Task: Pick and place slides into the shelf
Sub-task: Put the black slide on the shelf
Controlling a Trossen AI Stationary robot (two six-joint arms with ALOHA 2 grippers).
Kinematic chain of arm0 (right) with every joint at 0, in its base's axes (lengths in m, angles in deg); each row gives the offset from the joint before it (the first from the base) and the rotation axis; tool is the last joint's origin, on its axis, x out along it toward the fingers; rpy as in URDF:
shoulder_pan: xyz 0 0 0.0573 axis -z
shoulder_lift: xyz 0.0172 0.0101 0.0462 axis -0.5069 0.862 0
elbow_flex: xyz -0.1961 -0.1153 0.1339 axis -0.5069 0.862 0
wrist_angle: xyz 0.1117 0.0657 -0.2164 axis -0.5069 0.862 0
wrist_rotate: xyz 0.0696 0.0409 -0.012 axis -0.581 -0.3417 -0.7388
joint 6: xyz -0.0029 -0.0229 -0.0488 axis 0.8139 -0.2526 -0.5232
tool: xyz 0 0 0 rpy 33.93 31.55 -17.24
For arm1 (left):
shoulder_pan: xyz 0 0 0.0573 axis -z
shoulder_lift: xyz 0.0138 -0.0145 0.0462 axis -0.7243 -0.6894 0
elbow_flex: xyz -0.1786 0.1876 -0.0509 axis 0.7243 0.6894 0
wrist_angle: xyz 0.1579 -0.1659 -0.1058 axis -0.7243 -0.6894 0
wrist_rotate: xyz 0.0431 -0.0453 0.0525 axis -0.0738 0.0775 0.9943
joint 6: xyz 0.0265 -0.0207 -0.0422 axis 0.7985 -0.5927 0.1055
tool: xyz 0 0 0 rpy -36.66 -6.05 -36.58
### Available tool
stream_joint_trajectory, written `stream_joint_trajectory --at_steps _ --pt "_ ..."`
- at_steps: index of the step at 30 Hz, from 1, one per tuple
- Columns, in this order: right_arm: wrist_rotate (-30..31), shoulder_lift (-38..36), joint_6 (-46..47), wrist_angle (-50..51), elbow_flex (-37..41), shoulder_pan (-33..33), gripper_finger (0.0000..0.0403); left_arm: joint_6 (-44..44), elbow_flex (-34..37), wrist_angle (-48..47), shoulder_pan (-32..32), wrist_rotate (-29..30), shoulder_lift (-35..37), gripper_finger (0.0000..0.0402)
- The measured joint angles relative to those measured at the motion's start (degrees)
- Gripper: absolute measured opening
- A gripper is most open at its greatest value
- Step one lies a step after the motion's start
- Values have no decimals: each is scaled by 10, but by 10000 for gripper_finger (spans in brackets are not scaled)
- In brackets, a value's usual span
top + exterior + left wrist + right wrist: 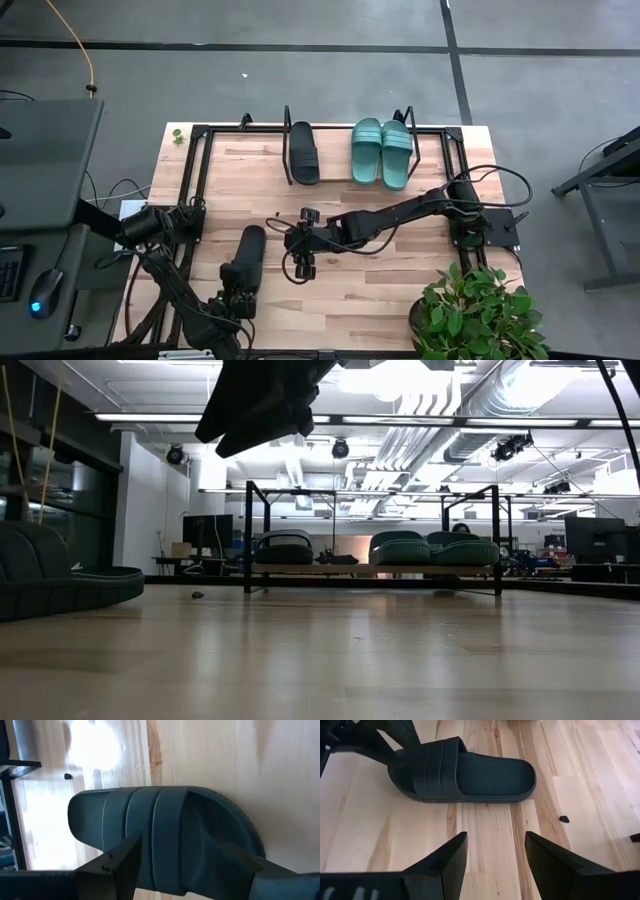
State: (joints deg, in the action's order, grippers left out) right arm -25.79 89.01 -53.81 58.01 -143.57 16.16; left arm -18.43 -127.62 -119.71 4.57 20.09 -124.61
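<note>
The left gripper (237, 298) sits at the near edge of the table (390, 290), its dark fingers (120, 865) spread on either side of the strap end of a black slide (246, 258) that lies flat on the wood — whether the pads actually press the strap or merely flank it cannot be told from the left wrist view. Just beside it, toward the table's middle, the right gripper (495, 855) hangs above bare boards with its fingers parted and nothing between them; its wrist view looks across at the same black slide (465, 770), sole down, with a small dark fleck (564, 819) on the wood near it. Farther back stands the shelf (330, 172), its thin black frame bars at both ends (seen level in the low view as two upright hoops). On its board rest three slides — the second black slide (303, 152) toward the left, and the two teal-green slides (382, 151) side by side, touching, toward the right. A potted plant (475, 315) fills the table's near right corner.
</note>
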Motion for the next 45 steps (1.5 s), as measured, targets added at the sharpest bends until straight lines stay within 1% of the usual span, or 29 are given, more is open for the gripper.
stream_joint_trajectory --at_steps 28,31,37,39,45 --pt "0 0 2 0 0 0 191 18 1 16 0 24 0 198" --pt "0 0 2 0 0 0 191 19 14 22 0 29 0 198" --pt "0 0 2 0 0 0 191 22 57 42 0 20 0 198" --pt "0 0 2 0 0 0 191 22 60 40 0 19 0 198" --pt "0 0 2 0 0 0 191 11 60 27 0 46 1 198"
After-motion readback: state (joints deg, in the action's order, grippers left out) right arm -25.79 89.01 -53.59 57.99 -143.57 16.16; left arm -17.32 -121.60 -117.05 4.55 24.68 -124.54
